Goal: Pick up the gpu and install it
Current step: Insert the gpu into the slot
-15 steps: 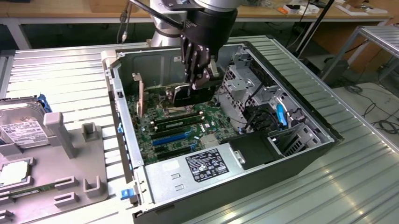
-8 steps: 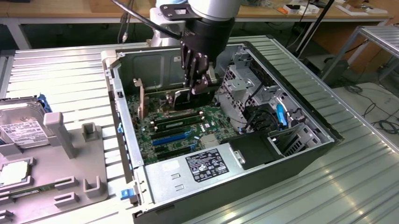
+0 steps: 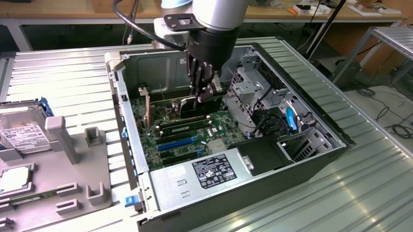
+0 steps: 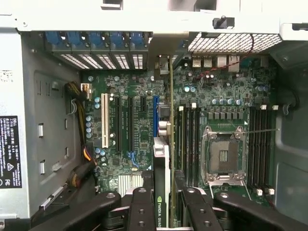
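- The gpu point(image 4: 162, 163) stands on edge inside the open computer case point(image 3: 310, 111), over the motherboard point(image 4: 139, 125). In the wrist view it is seen edge-on, a thin line running from the gripper toward the rear slot openings.
- It sits just beside the blue expansion slot point(image 4: 155, 115), between the black card slots and the memory slots point(image 4: 190, 139). I cannot tell whether it is seated.
- The gripper point(image 4: 166, 192) reaches down into the case point(image 3: 205, 92), and its black fingers point(image 4: 142, 202) are narrowed onto the card, one on each face.
- The bare CPU socket point(image 4: 222, 156) lies beyond the memory slots, apart from the card.
- The power supply point(image 3: 206, 176) with its black label fills the near end of the case.
- Outside the case, at the exterior view's left, a hard drive point(image 3: 22, 128) sits on a grey fixture point(image 3: 77, 159) on the ribbed metal table point(image 3: 65, 72).
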Available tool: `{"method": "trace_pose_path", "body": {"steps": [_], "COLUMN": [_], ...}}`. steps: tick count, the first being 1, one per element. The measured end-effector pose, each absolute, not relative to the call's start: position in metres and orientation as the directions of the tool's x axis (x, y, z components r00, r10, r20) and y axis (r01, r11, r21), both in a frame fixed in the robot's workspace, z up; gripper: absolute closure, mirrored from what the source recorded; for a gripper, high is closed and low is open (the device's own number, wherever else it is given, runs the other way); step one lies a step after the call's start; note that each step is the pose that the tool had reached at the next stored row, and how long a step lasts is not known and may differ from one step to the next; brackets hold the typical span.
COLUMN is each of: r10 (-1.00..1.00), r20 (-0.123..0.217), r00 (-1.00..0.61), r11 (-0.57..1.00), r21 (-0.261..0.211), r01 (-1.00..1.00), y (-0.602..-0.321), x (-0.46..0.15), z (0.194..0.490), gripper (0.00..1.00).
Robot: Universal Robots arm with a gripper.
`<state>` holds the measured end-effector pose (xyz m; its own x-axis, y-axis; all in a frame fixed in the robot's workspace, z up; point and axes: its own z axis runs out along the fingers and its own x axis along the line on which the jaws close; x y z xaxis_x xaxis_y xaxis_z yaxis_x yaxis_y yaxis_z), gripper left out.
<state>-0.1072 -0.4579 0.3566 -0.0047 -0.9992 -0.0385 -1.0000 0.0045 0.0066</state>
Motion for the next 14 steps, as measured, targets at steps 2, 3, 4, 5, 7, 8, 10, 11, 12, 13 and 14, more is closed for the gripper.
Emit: {"method": "trace_pose_path", "body": {"steps": [2, 3, 4, 5, 7, 8, 10, 11, 12, 13, 14], "r10": [-0.999, -0.999, -0.999, -0.999, -0.999, -0.999, -0.999, -0.999, -0.999, -0.999, -0.999], "r20": [-0.039, -0.039, -0.038, -0.038, -0.039, -0.039, -0.039, -0.038, -0.038, -0.037, -0.036], "r00": [-0.005, -0.006, -0.006, -0.007, -0.007, -0.008, -0.008, -0.007, -0.008, -0.007, -0.007], "r11": [0.005, 0.006, 0.006, 0.007, 0.008, 0.008, 0.008, 0.008, 0.008, 0.008, 0.008], "r21": [0.003, 0.0, -0.002, -0.003, -0.003, -0.003, -0.004, -0.004, -0.004, -0.005, -0.007], "r01": [-1.0, -1.0, -1.0, -1.0, -1.0, -1.0, -1.0, -1.0, -1.0, -1.0, -1.0], "y": [-0.4578, -0.4578, -0.4579, -0.4579, -0.4579, -0.4578, -0.4578, -0.4578, -0.4578, -0.4578, -0.4579], "x": [-0.1077, -0.1084, -0.1091, -0.11, -0.11, -0.1101, -0.1125, -0.1133, -0.114, -0.115, -0.1162], "z": [0.355, 0.3538, 0.3533, 0.3526, 0.3524, 0.3524, 0.3517, 0.3515, 0.3508, 0.3493, 0.3477], "gripper": [0.73, 0.73, 0.73, 0.73, 0.73, 0.73, 0.73, 0.73, 0.73, 0.73, 0.73]}}
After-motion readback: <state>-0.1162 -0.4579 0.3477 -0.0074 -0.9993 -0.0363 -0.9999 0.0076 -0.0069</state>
